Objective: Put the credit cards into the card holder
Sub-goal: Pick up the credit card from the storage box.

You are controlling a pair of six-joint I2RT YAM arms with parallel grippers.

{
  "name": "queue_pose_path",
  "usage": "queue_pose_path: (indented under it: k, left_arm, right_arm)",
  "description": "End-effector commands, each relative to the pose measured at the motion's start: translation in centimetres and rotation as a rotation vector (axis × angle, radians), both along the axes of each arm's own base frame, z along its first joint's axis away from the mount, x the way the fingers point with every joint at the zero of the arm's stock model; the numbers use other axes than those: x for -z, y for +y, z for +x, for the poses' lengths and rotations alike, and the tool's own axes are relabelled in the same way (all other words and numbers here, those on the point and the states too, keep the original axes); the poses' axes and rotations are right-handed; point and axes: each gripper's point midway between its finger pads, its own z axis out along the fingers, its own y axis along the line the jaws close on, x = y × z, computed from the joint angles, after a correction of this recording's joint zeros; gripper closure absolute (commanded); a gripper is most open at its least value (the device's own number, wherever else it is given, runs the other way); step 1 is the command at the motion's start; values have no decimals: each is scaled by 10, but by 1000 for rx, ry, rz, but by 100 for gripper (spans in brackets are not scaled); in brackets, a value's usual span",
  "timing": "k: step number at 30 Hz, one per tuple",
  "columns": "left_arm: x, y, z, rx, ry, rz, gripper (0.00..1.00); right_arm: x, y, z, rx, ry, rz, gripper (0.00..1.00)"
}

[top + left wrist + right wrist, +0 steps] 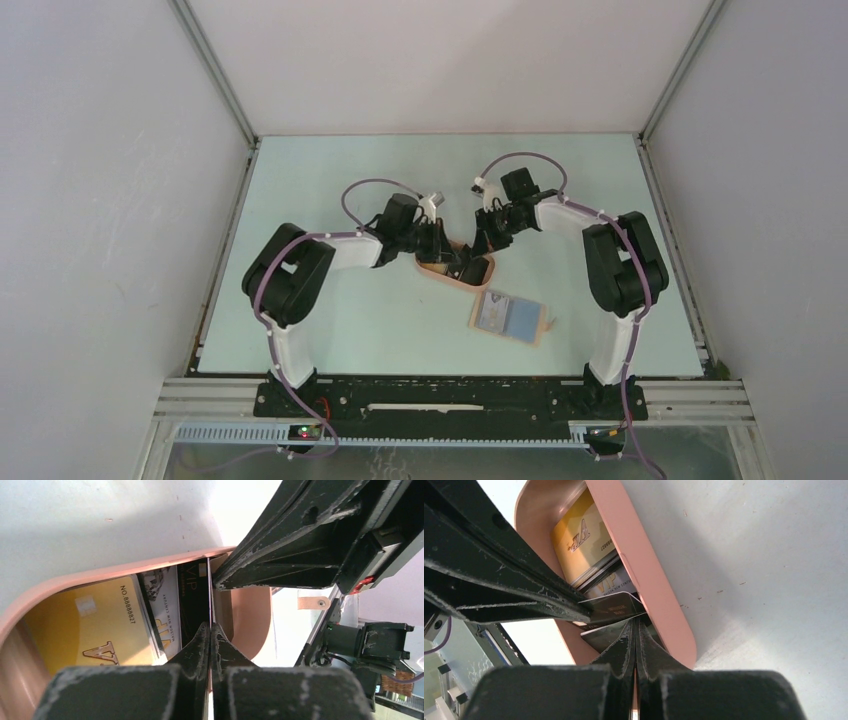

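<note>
**A:** Closest to the bases, the card holder (510, 318) lies opened flat on the table (330, 330), on the right arm's side. There's blue-grey showing inside it.

**B:** And it sits apart from the tray (100, 577), just on its near side.

**A:** Right, and both arms reach inward over that peach tray. Look at the left gripper (210, 626): fingers squeezed together on a raised card (611, 607). It shows edge-on as a thin pale line between the tips.

**B:** The right gripper (636, 622) comes in from the opposite side. Its fingers are pressed together too, with the tips right at that same card's edge. Whether it truly pinches the card, I can't tell.

**A:** That card stands tilted up off the tray floor, dark-faced with small print.

**B:** Beneath it, the rest of the credit cards lie flat in the tray. There's a black card (192, 600) marked VIP, then a silver card (167, 600) beside it. A yellow card (90, 625) fills the tray's rounded end.
</note>
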Motion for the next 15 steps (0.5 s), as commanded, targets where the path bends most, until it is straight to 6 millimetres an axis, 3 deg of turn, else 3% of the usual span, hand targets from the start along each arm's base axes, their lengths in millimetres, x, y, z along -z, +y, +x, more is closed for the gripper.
queue_pose_path:
  k: [1,5,8,15]
  left_arm:
    - [-3,7,3,-21,-30,-10,100]
    - [-20,19,8,-75,-124,22,100]
    - [-41,25,9,-103,-198,5,100]
    - [-84,33,-2,-127,-319,-94,100]
  right_arm:
    - [-21,8,7,-51,-68,32,97]
    - [-49,9,0,-114,-120,90,91]
    - [-72,7,-7,-163,-170,129,80]
    - [-123,-4,-37,-300,-301,199,68]
